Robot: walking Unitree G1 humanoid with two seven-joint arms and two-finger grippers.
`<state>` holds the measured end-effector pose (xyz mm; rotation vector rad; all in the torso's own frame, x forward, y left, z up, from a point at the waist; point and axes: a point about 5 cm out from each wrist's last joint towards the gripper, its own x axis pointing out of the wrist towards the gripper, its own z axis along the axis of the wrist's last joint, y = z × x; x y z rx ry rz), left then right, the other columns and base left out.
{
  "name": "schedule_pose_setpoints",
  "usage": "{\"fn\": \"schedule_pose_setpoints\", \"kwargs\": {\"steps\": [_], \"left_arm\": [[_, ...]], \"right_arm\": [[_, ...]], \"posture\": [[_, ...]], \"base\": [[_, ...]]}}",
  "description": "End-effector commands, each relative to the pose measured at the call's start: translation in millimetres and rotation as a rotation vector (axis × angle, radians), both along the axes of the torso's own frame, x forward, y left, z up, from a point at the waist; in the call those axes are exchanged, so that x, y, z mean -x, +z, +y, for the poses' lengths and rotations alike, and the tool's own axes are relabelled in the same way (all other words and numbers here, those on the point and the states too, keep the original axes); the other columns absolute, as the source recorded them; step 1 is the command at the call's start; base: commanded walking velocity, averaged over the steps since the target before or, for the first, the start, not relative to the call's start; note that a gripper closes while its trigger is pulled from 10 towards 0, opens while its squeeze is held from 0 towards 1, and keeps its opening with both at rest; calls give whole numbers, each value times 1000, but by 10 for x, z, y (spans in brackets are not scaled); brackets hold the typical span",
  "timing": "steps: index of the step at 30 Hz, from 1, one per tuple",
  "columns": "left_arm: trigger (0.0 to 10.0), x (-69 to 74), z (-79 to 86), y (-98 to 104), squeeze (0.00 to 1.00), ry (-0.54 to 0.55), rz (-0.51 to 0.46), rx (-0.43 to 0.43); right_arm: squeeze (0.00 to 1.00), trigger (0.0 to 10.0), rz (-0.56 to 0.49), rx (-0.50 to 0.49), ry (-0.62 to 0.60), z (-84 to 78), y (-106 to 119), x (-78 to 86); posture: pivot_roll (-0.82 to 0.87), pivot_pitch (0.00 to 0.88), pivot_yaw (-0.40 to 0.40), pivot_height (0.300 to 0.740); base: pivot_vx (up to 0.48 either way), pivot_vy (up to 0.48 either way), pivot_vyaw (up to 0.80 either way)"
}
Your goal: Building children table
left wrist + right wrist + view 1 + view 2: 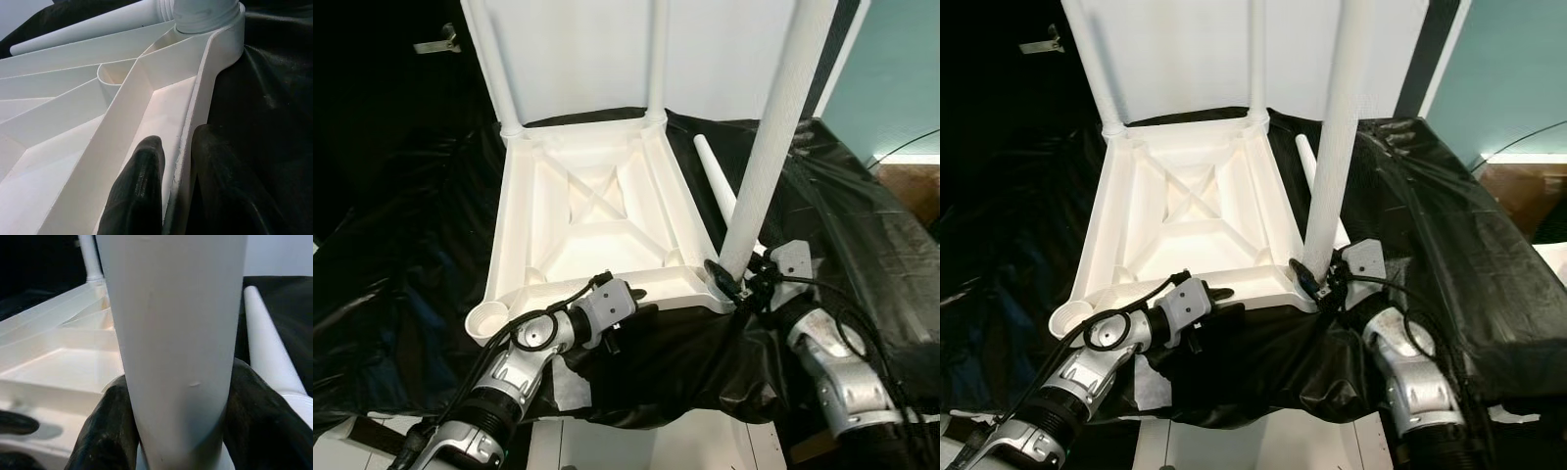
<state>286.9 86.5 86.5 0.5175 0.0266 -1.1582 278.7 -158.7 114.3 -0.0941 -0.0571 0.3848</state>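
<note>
A white plastic children's tabletop (587, 211) lies upside down on black sheeting, ribs facing up. Two white legs (494, 59) stand in its far corner sockets. A third leg (773, 137) rises from the near right corner, and my right gripper (736, 284) is shut around its base; the black fingers (259, 416) wrap both sides of the leg (176, 342). My left gripper (626, 311) is shut on the tabletop's near rim (195, 122), one finger (139, 191) inside and one outside. The near left socket (489, 320) holds no leg. A loose leg (717, 181) lies beside the tabletop.
Black plastic sheeting (862, 215) covers the work surface and drapes over its front edge. A white wall panel (578, 49) stands behind the tabletop. A teal wall (901, 69) and a patch of wooden floor (911, 186) lie at the right.
</note>
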Motion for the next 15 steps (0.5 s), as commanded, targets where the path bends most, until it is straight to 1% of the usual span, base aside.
{"fn": "schedule_pose_setpoints", "kwargs": {"steps": [1,2,4,5,7,8,10,11,13,15], "left_arm": [[10000,121,-18,-197,0,-70,82,-79],[10000,121,-18,-197,0,-70,82,-79],[10000,123,-15,-201,0,-69,83,-81],[10000,123,-15,-201,0,-69,83,-81],[10000,137,-21,-214,0,-72,86,-80],[10000,137,-21,-214,0,-72,86,-80],[10000,142,-27,-216,0,-72,86,-78],[10000,142,-27,-216,0,-72,86,-78],[10000,147,-38,-211,0,-72,86,-74],[10000,154,-41,-215,0,-74,87,-73]], "right_arm": [[0,0,147,-25,-119,-34,-318,69],[0,0,147,-25,-119,-34,-318,69],[0,0,144,-58,-204,-2,-339,74],[0,0,144,-58,-204,-2,-339,74],[0,0,126,-86,-303,36,-326,68],[0,0,126,-86,-303,36,-326,68],[0,0,90,-149,-386,61,-273,59],[0,0,90,-149,-386,61,-273,59],[0,0,61,-182,-419,113,-212,44],[0,0,58,-185,-424,128,-204,40]], "posture": [[-19,19,0,740],[-19,19,0,740],[-16,18,-1,740],[-16,18,-1,740],[-13,15,-4,740],[-13,15,-4,740],[-8,15,-4,740],[-8,15,-4,740],[-7,19,-4,740],[-7,19,-4,740]], "base": [[0,0,0],[0,0,0],[0,0,0],[0,0,0],[0,0,0],[0,0,0],[0,0,0],[0,0,0],[0,0,0],[0,0,0]]}}
